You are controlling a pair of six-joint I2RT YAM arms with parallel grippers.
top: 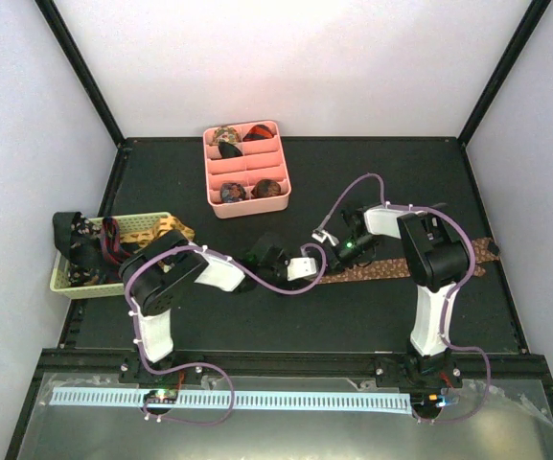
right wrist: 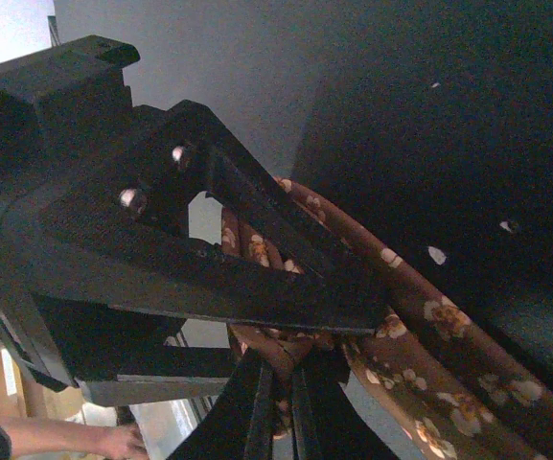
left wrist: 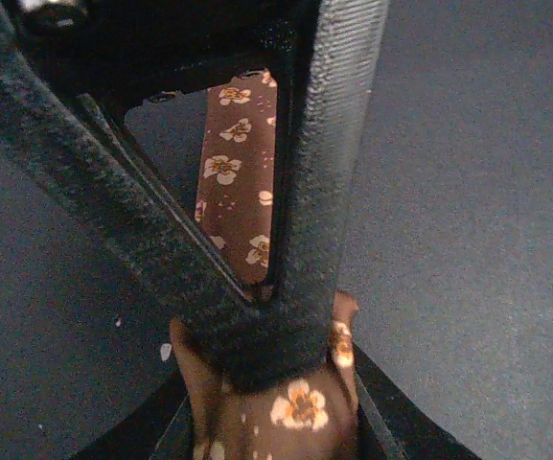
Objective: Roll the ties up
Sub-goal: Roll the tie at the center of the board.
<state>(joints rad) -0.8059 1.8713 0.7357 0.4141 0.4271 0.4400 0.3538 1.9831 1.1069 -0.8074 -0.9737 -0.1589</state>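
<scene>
Left wrist: left fingers and right fingers tight on brown floral tie.

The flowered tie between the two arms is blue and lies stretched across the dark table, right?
Not blue: the tie is brown with pale flowers, as the left wrist view shows. It does lie stretched across the dark table.

This is a robotics lab test cell. Plain white panels set in black frame posts wall in a black-topped table on three sides. Two cabled robot arms are bolted at its near edge, behind a slotted white cable strip.
</scene>
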